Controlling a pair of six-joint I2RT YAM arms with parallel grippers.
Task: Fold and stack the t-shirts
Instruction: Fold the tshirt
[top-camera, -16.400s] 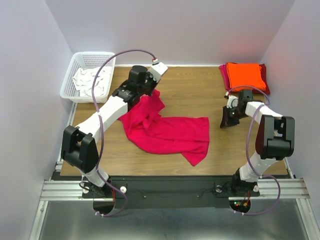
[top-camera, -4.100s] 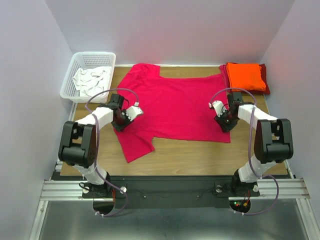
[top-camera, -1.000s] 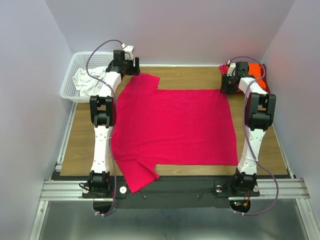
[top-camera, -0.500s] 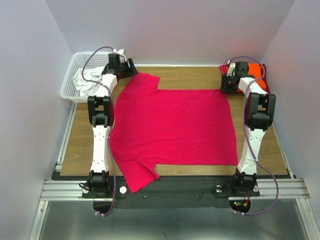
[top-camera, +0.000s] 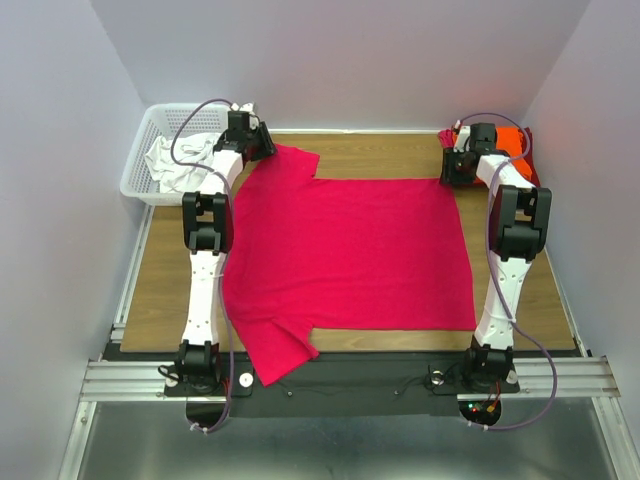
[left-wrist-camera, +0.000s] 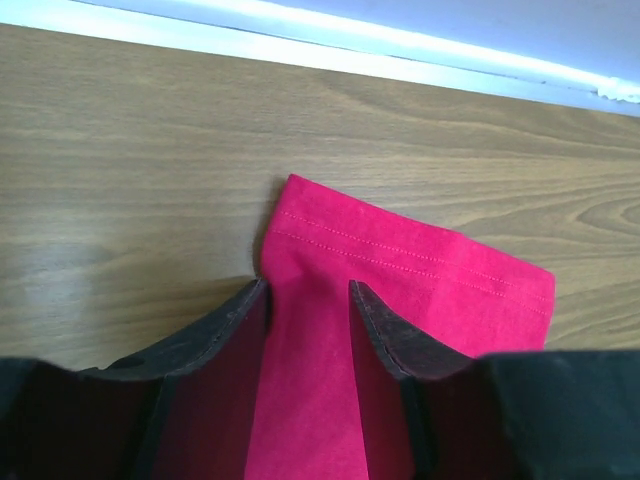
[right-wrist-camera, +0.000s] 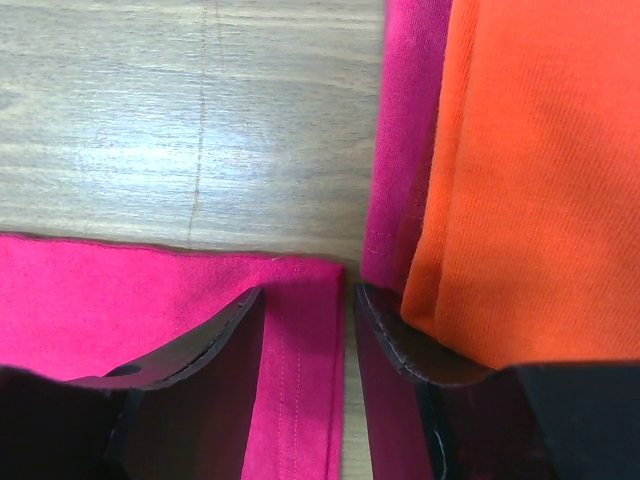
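Left end effector (left-wrist-camera: 305, 292) and right end effector (right-wrist-camera: 307, 290), both parted, straddle the t-shirt (top-camera: 340, 250) corners at 11 and 1 o'clock; first fold likely needs pinching next.

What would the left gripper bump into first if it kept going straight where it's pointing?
Most likely the pinkish-red t-shirt's sleeve, lying just ahead of the left gripper, with the wooden table under it; depth is unclear.

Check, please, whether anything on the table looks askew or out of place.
One thing: the pinkish-red t-shirt lies spread flat, but its near-left sleeve spills past the table's near edge onto the black base rail. The folded orange t-shirt in the far right corner looks neat.
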